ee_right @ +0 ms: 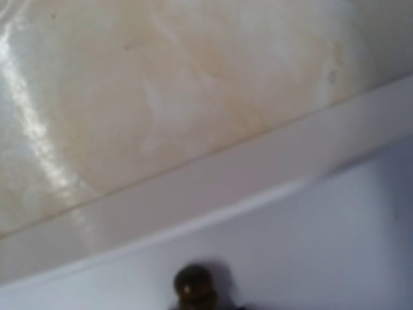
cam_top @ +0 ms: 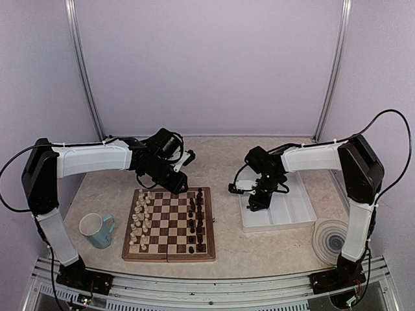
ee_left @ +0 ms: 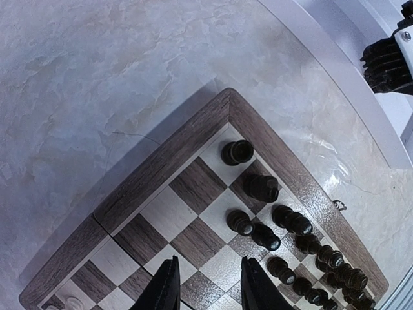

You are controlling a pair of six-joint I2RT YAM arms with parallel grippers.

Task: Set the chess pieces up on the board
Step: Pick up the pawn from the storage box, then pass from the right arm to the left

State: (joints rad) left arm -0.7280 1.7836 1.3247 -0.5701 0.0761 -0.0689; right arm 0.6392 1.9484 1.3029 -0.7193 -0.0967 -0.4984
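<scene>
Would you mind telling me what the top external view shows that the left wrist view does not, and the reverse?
Only the top external view: the blue mug left of the board, and the grey disc at the right. Only the left wrist view: the left gripper open above the board's corner squares, nothing between its fingers. Both: the dark chess pieces along one edge, and the white tray.

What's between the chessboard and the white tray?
Bare tabletop only, between board and tray, per the top view. A small clasp sticks out from the board's edge there.
</scene>
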